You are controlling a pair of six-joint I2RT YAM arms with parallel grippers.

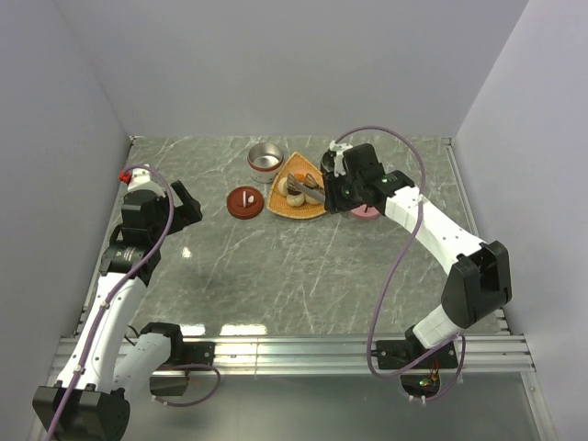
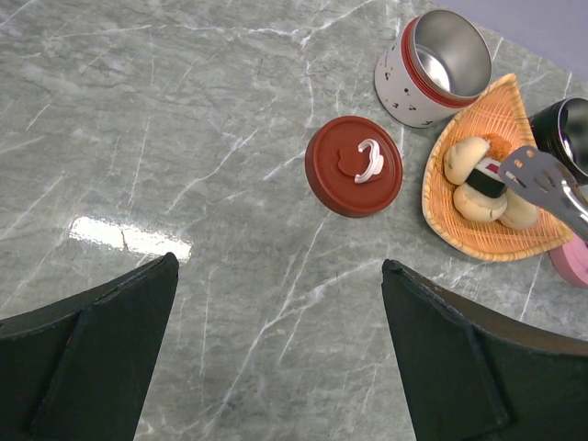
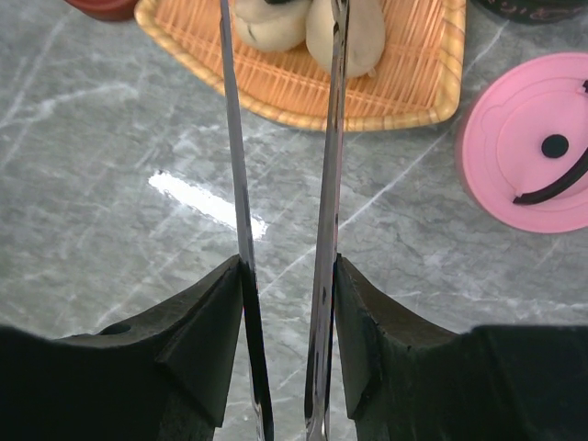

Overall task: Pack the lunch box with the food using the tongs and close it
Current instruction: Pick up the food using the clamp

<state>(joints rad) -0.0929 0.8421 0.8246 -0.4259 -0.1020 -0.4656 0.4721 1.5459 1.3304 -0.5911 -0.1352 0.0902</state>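
My right gripper (image 3: 288,266) is shut on the tongs (image 3: 329,138), one finger pressed against each thin metal arm. The arms stay slightly parted and reach over the orange woven tray (image 3: 404,87). Their tips (image 2: 542,179) hover by the food (image 2: 478,179), pale lumps and a black-banded rice roll. The lunch box (image 2: 434,66), a white cylinder with a red rim, stands open behind the tray. Its red lid (image 2: 354,165) lies flat on the table to the left. My left gripper (image 2: 280,266) hangs open and empty over bare marble at the left (image 1: 188,207).
A pink lid (image 3: 533,142) lies right of the tray, and a black container (image 2: 565,129) stands behind the tray's right corner. Grey walls close in the marble table on three sides. A metal rail (image 1: 294,349) runs along the near edge.
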